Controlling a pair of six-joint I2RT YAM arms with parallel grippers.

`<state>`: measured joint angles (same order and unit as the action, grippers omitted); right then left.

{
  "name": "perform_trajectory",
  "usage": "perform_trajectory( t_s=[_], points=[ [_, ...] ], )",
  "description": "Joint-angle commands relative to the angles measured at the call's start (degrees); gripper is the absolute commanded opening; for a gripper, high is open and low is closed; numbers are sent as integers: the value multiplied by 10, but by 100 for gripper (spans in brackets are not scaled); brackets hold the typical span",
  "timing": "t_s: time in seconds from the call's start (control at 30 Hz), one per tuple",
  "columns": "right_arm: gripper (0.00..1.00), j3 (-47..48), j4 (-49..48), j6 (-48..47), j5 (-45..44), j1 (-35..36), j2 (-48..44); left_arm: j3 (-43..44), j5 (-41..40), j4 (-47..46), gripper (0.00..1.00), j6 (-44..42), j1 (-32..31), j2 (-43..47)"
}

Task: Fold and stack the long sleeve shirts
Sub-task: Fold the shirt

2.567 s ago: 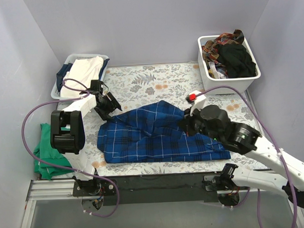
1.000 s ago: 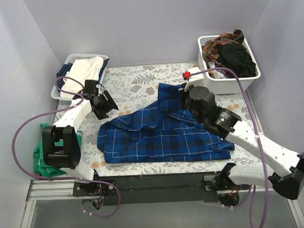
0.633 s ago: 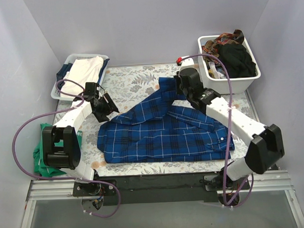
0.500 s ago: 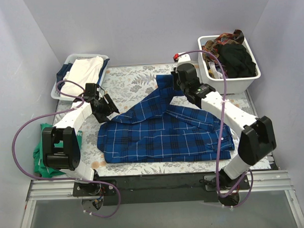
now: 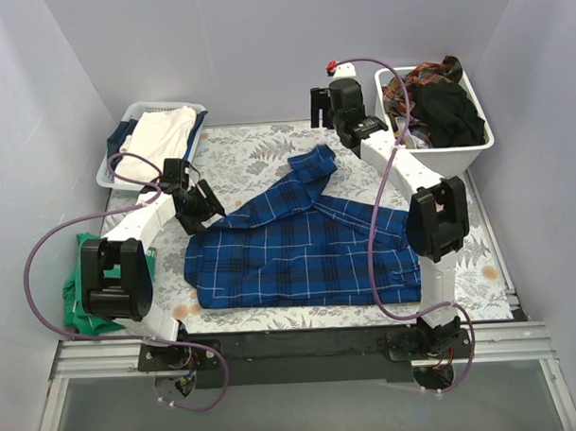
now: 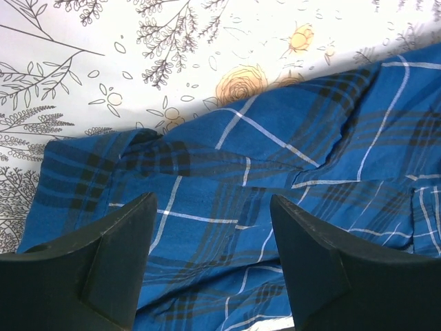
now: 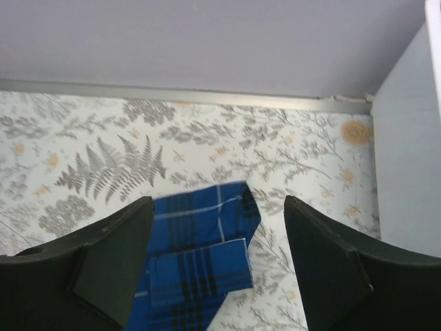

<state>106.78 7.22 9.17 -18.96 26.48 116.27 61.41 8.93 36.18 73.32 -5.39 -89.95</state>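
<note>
Blue plaid shirt (image 5: 308,248) lies spread on floral counter (image 5: 257,150); only top cam shows it whole, right wrist cam just the sleeve cuff (image 7: 200,269). Right end effector (image 7: 217,201) wide open, empty; left end effector (image 6: 210,200) open over the shirt, gripping nothing.

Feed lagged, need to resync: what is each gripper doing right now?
Left gripper: open, gripping nothing, over the plaid shirt.
Right gripper: open, empty, raised above the shirt.

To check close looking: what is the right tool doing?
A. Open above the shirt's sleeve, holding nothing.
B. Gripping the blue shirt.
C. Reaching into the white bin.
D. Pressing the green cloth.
A: in the wrist view the right tool stands open, the shirt sleeve lying loose below it.
</note>
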Motion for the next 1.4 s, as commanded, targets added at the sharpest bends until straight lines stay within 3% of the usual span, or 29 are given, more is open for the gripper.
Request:
perform_trajectory(
  t_s=[0.0, 0.27, 0.53, 0.73, 1.0, 1.2, 1.37],
  points=[
    [85, 11, 51, 2, -29, 2, -26, 30, -7, 28, 67, 16, -2, -19],
    [85, -171, 76, 27, 7, 2, -183, 79, 29, 63, 68, 55, -27, -58],
    [84, -373, 105, 61, 49, 2, -318, 85, -15, 14, 71, 163, -133, -89],
    [84, -449, 125, 57, 53, 2, -395, 93, -65, -58, 72, 268, -163, -110],
    [84, -503, 132, 56, 50, 2, -449, 84, -151, -89, 72, 327, -188, -126],
    [83, -520, 133, 71, 55, 2, -460, 73, -166, -69, 63, 331, -187, -125],
    [83, -530, 143, 83, 49, 2, -466, 80, -194, -41, 46, 330, -187, -127]
  ],
)
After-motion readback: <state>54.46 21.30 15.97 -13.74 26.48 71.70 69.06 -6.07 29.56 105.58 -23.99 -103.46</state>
